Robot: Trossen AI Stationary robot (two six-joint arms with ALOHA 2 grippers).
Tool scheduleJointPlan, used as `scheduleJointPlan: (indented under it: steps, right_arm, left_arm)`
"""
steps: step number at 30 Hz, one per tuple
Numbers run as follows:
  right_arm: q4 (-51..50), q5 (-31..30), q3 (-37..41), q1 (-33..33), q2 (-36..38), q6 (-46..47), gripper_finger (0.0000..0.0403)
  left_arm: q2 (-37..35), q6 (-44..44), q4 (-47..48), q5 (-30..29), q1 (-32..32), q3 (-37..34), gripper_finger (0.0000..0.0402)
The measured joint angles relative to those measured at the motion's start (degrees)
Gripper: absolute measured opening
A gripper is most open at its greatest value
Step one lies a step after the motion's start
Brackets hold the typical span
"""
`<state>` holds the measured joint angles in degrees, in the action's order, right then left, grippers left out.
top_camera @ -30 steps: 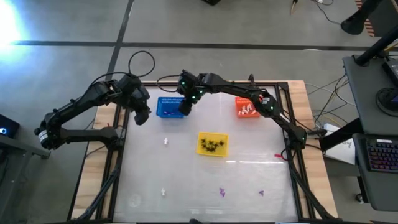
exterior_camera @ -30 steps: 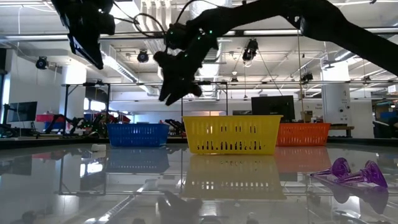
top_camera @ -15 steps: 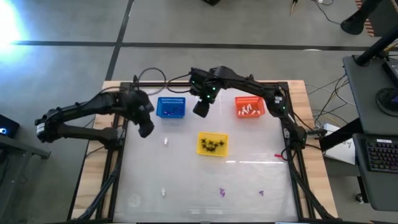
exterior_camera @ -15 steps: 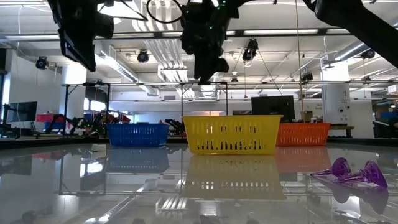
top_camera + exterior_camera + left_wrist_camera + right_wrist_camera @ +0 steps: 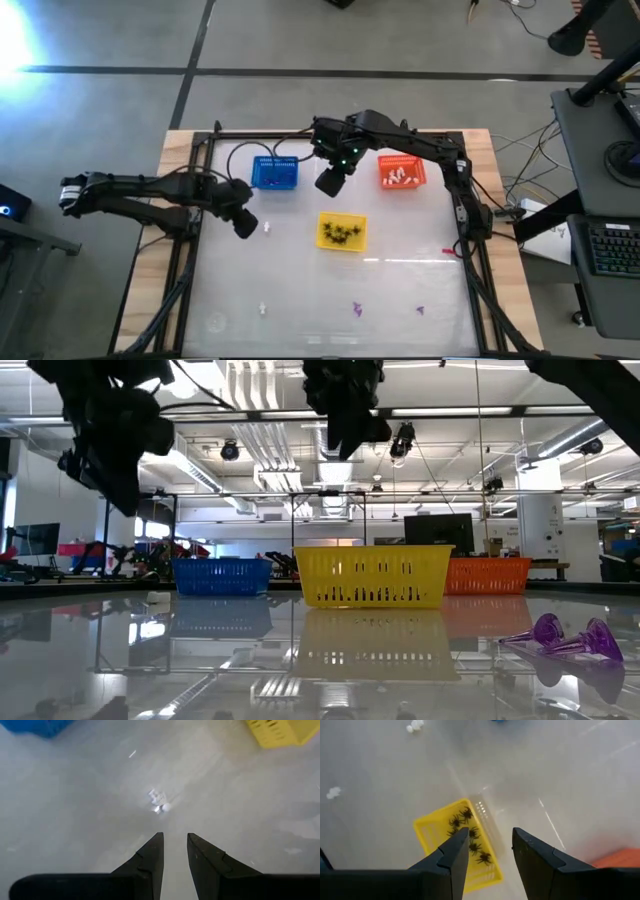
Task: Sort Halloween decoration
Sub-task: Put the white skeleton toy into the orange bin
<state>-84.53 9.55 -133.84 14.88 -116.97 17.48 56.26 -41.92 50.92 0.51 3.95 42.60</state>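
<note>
My left gripper (image 5: pixel 243 225) hangs open and empty above the table, just left of a small white trinket (image 5: pixel 267 227). The trinket lies on the table ahead of the fingertips in the left wrist view (image 5: pixel 157 802). My right gripper (image 5: pixel 328 183) is open and empty, high above the table between the blue basket (image 5: pixel 274 173) and the orange basket (image 5: pixel 402 172). The yellow basket (image 5: pixel 341 231) holds several black spiders (image 5: pixel 467 842). The orange basket holds white trinkets. Two purple trinkets (image 5: pixel 357 309) (image 5: pixel 420 311) and a white one (image 5: pixel 262 309) lie near the front edge.
The three baskets stand in the far half of the table, blue at the left, yellow in the middle, orange at the right. A small pink piece (image 5: pixel 447 250) lies by the right edge. The purple trinkets show close in the low view (image 5: pixel 565 637). Black frame rails border the table.
My left gripper has gone toward the table's near edge and a little right, coming down beside the white trinket. My right gripper has left the blue basket, gone toward the table's right and risen, and now hangs between the blue and orange baskets.
</note>
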Motion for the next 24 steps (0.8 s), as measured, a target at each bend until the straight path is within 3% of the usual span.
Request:
scheduleJointPlan:
  steps: [15,24]
  right_arm:
    - [-2.48,-0.73,0.0,-8.38,5.62,12.97,0.0144]
    - [-2.69,-5.1,0.0,-16.27,10.75,20.19,0.0144]
  left_arm:
    - [1.63,-1.96,-12.53,-0.02,-0.54,-10.18,0.0068]
    - [1.95,1.42,-20.3,4.8,-0.53,-9.76,0.0068]
